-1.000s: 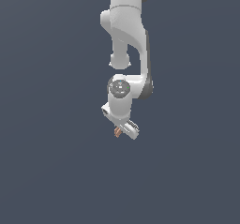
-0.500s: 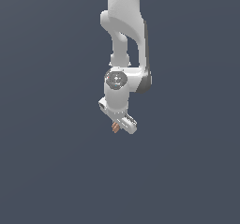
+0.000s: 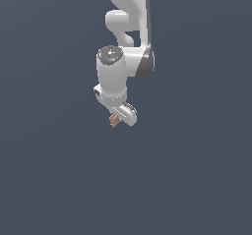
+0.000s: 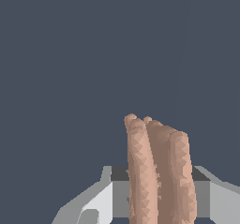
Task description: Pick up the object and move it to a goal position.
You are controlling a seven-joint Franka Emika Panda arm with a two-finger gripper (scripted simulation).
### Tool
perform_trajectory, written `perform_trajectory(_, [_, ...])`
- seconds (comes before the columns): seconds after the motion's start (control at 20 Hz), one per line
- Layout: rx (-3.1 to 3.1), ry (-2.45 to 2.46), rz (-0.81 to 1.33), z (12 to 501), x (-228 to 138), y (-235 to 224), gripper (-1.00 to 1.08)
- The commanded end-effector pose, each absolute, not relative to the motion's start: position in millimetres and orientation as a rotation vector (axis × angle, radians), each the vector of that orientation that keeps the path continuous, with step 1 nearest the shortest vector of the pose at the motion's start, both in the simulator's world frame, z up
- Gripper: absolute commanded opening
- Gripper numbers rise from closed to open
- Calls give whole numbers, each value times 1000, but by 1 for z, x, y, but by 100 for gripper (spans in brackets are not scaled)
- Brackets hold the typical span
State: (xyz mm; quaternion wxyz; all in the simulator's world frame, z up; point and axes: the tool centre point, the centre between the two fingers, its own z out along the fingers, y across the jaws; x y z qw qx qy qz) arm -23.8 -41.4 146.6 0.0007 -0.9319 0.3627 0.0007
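A: Where was the small reddish-brown, ridged and slightly curved blocky piece found in the exterior view?

B: It was seen just below the centre of the frame, tucked under the white robot gripper at the end of the white jointed arm. Only a small part of it was left uncovered at the gripper's lower edge. No surface was shown beneath it, only a flat slate-blue backdrop.

A: And how were the jaws set?

B: They were closed on the piece. In the wrist view the reddish-brown piece was framed by pale grey fingers on either side, in the lower middle of the picture, with its ridged length projecting away from the gripper.

A: Why would it have been held that way?

B: A grip across the narrow width was probably chosen because the piece is much smaller than the gripper, so that the ridged flanks could be pressed by both pads. The hold was judged secure enough for carrying.

A: Was a goal position marked anywhere?

B: None was visible in either view, so the distance left to travel could not be judged.
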Motion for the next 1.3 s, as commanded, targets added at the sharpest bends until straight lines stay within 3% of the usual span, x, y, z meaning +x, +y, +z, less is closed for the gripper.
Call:
perform_trajectory(0.0, [-2925,1139,2,171,-32,-51,-100])
perform_trajectory(0.75, [-2926,1141,1,327,-81,-113,-100])
perform_trajectory(1.25, [-2927,1140,1,389,-98,-137,-100])
